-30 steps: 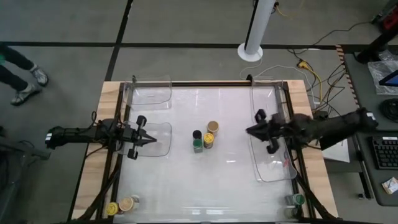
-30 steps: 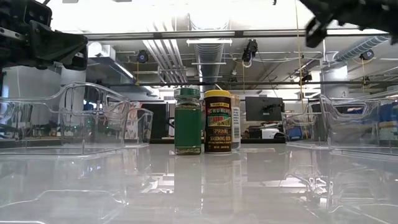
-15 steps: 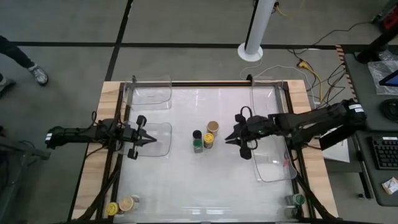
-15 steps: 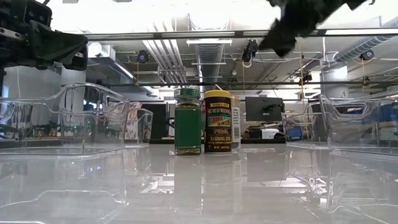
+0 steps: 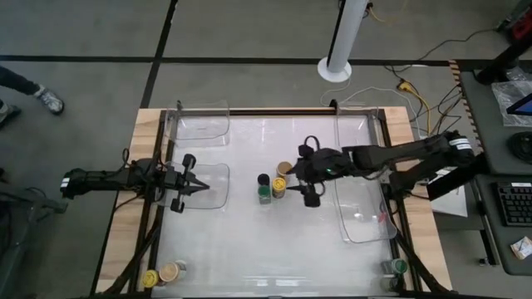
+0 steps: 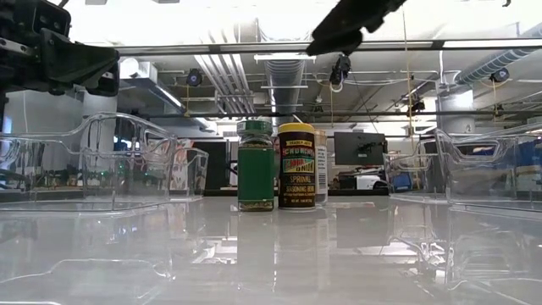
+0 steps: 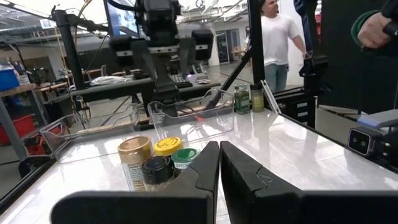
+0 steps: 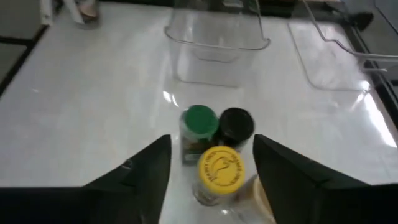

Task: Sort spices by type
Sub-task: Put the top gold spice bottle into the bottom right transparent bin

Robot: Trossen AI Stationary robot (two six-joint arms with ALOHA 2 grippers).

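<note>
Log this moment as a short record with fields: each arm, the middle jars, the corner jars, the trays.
right gripper: above the middle cluster, fingers open either side of the yellow-lidded jar
left gripper: over the clear plastic tray at the left, fingers shut, holding nothing
middle cluster: yellow-lidded jar, green-lidded jar, black-lidded jar, tan-lidded jar, all upright
near-left corner: two jars
near-right corner: two jars, one green-lidded

Overhead cam is looking straight down on my desk [image 5: 249, 241]. Low cam is sitting level with it, facing the room. My wrist cams are both catching the same jar cluster [image 8: 214, 146] from opposite sides.
</note>
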